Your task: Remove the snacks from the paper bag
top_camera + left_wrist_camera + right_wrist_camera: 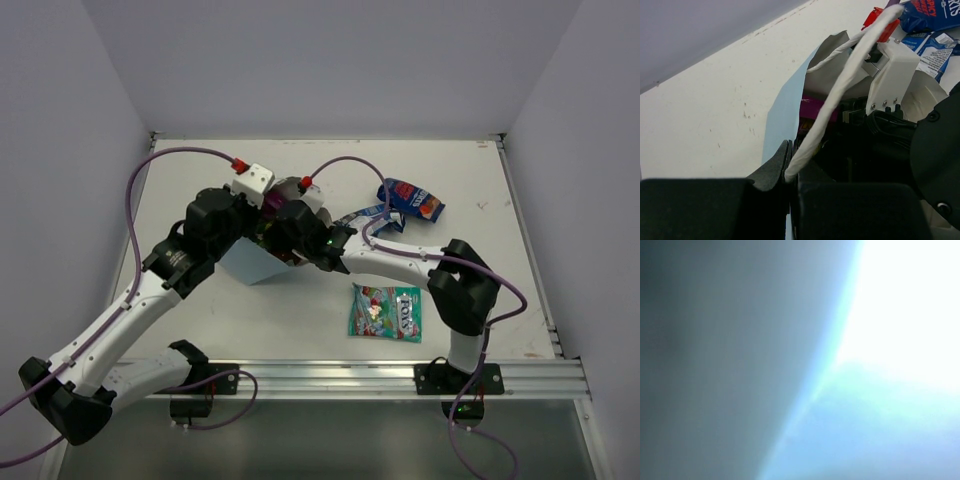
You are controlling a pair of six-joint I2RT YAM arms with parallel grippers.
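top view: the light-blue paper bag (252,265) stands on the white worktop (300,330), largely covered by the two arms. the left arm (160,275) reaches the bag's mouth from the bag's left. the right arm (400,255) comes in from the bag's right and dips its wrist into the opening, so its tool is hidden inside, probably feeling for a packet. three snacks lie outside, all to the right of the bag: a teal packet (385,312) nearer the arm bases, and farther back a dark blue and red packet (412,200) beside a blue-white packet (362,215).

left wrist view: the left tool (790,172) is closed narrow on the bag's white loop handle (840,95), which runs up from the pinch. this hold seems meant to keep the bag standing and its mouth open while the other arm digs. a magenta packet (812,107) shows inside the bag, just beside the right arm's wrist, so at least one snack is not yet out.

right wrist view: only a blurred grey and blue-white glow, likely the bag's inner wall very close to the lens. no fingers show, so i cannot tell whether the right tool is wide, narrow or holding anything.
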